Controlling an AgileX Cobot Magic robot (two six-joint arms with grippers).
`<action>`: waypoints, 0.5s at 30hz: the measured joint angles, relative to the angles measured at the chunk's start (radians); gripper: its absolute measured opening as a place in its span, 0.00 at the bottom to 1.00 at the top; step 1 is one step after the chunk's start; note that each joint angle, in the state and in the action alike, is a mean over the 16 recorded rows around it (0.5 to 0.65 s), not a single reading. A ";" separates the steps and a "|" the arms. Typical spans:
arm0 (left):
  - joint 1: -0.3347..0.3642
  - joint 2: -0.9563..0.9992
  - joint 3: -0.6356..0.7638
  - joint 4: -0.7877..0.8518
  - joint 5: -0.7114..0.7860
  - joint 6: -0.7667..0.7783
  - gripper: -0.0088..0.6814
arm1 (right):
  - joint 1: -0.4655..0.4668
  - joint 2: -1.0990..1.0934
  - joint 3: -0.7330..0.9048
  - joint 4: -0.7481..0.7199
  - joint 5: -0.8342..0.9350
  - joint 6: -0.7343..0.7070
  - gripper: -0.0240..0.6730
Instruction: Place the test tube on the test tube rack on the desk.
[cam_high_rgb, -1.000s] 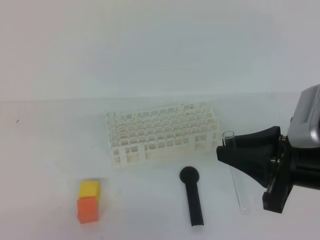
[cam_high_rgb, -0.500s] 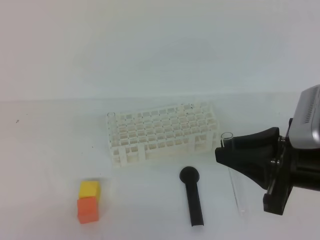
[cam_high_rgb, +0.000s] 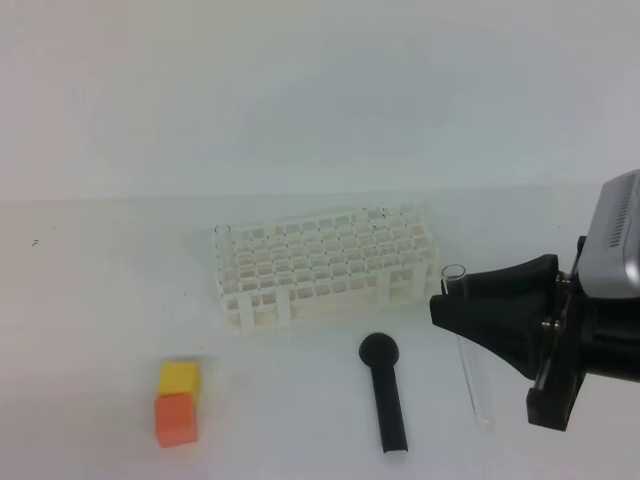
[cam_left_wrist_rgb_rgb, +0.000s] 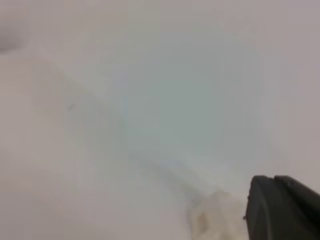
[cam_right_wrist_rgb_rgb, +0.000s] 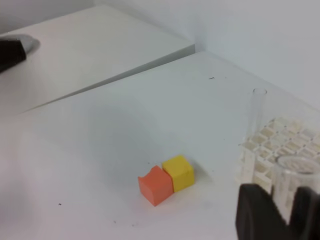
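Note:
My right gripper (cam_high_rgb: 450, 305) is shut on the test tube (cam_high_rgb: 475, 380), gripping it just below its open mouth. The clear tube hangs nearly upright with its round end low over the desk (cam_high_rgb: 100, 300), right of the black stick. In the right wrist view the tube's mouth (cam_right_wrist_rgb_rgb: 294, 167) shows between the two black fingers (cam_right_wrist_rgb_rgb: 255, 212). The white test tube rack (cam_high_rgb: 325, 262) stands to the left and farther back; a second clear tube (cam_high_rgb: 222, 235) stands in its far left corner. My left gripper (cam_left_wrist_rgb_rgb: 280, 210) appears only in its own blurred wrist view, fingers together.
A black round-headed stick (cam_high_rgb: 385, 390) lies between the rack and the table's front edge. A yellow cube (cam_high_rgb: 179, 378) and an orange cube (cam_high_rgb: 175, 418) sit touching at the front left. The desk's left edge (cam_right_wrist_rgb_rgb: 150, 62) shows in the right wrist view.
My right gripper and the tube have drifted very slightly to the left. Everything else stays where it was.

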 joint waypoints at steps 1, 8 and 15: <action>0.000 0.000 0.000 -0.055 0.044 0.000 0.01 | 0.000 0.000 0.000 0.000 0.000 0.000 0.21; 0.000 0.000 0.011 -0.196 0.223 0.002 0.01 | 0.000 0.000 0.000 0.000 0.002 -0.006 0.21; 0.000 0.000 0.036 -0.209 0.240 0.005 0.01 | 0.000 0.000 0.000 0.000 -0.016 -0.019 0.21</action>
